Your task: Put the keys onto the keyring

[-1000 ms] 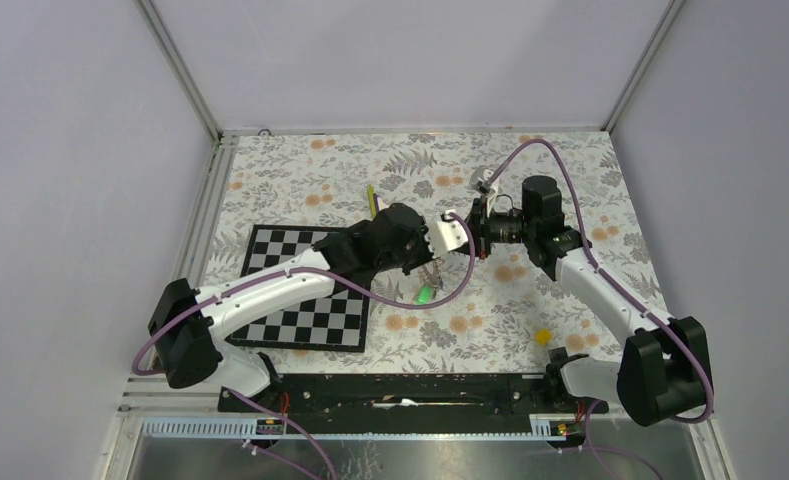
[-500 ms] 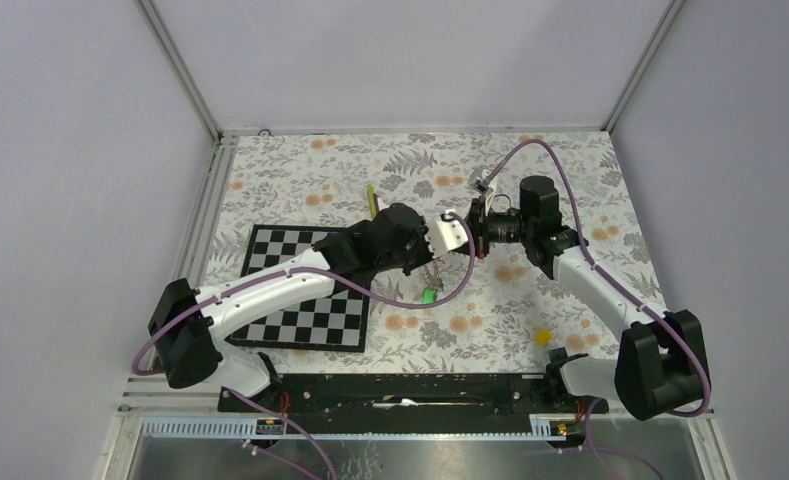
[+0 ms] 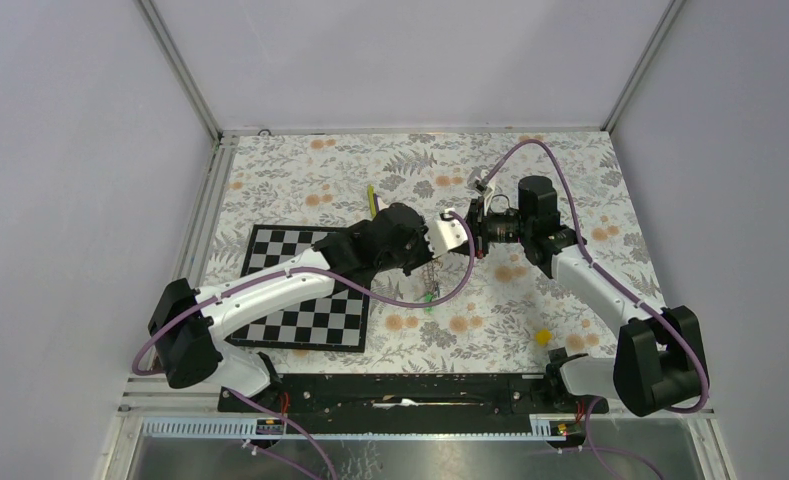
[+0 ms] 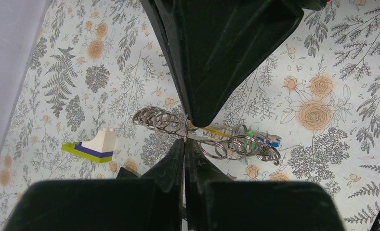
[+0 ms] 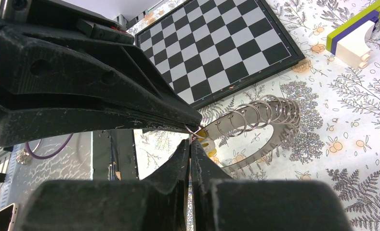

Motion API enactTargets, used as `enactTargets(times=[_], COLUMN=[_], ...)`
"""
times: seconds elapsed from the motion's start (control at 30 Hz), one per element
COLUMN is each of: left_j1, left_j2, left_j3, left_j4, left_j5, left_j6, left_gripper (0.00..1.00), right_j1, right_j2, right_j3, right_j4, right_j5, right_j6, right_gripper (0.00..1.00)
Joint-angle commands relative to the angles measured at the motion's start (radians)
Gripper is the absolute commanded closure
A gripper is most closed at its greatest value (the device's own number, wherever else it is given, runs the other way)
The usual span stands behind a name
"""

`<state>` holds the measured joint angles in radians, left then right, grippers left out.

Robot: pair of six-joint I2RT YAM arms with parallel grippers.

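Note:
The keyring (image 4: 155, 120), a thin metal loop strung with many small rings, hangs in the air between both grippers. It also shows in the right wrist view (image 5: 269, 118) and the top view (image 3: 430, 277). My left gripper (image 4: 184, 140) is shut on one of its thin wires. My right gripper (image 5: 191, 140) is shut on a wire right beside it, tip to tip with the left one. A yellow key (image 4: 216, 130), a green key (image 4: 248, 138) and a blue key (image 4: 270, 141) hang among the rings. The yellow key head (image 5: 205, 144) sits beside my right fingers.
A chessboard (image 3: 310, 295) lies under my left arm. A white, purple and green brick piece (image 4: 92, 146) lies on the flowered cloth behind the grippers. A small yellow object (image 3: 542, 337) lies near the right arm's base.
The hanging keyring with the green key has sagged a little lower and to the right. The right arm has shifted slightly. Both grippers stay closed together.

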<state>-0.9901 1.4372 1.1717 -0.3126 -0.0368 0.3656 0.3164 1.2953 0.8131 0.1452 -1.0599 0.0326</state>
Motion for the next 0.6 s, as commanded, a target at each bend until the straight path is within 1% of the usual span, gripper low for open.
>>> enactTargets(times=[0.0,0.57], left_j1=[-0.004,-0.004], left_j2=[-0.027,-0.037], left_j3=[0.051,0.041], left_j4=[0.082,0.082], left_j5=[0.018,0.032], left_j6=[-0.013,-0.008], left_gripper=[1.0,1.0], right_j1=[0.01,0.018], right_j2=[0.007,0.014], right_j3=[0.005,0.014], right_j4=[0.038,0.027], right_j5=[-0.011,0.007], right_j6=[0.006,0.004], right_gripper=[1.0,1.0])
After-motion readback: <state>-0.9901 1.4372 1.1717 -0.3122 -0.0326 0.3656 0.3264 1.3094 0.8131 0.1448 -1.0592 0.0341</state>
